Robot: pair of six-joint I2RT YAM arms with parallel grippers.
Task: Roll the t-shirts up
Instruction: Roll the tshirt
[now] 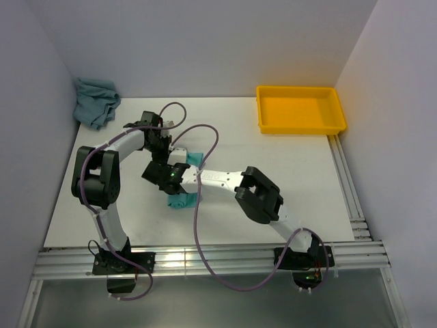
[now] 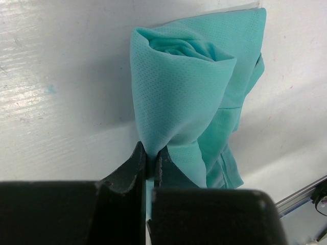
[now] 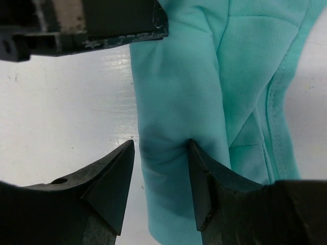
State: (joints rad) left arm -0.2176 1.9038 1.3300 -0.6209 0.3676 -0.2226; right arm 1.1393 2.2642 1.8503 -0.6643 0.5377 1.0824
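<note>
T-shirt (image 2: 179,102) pinched in left fingers (image 2: 134,167), right fingers (image 3: 110,184) parted, seemingly astride

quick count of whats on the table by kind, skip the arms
t-shirts: 2, the mint-green t-shirt and the blue-grey t-shirt
yellow tray: 1
total: 3

Bright even light, soft shadows, left hand (image 2: 150,155) perhaps blurred.
</note>
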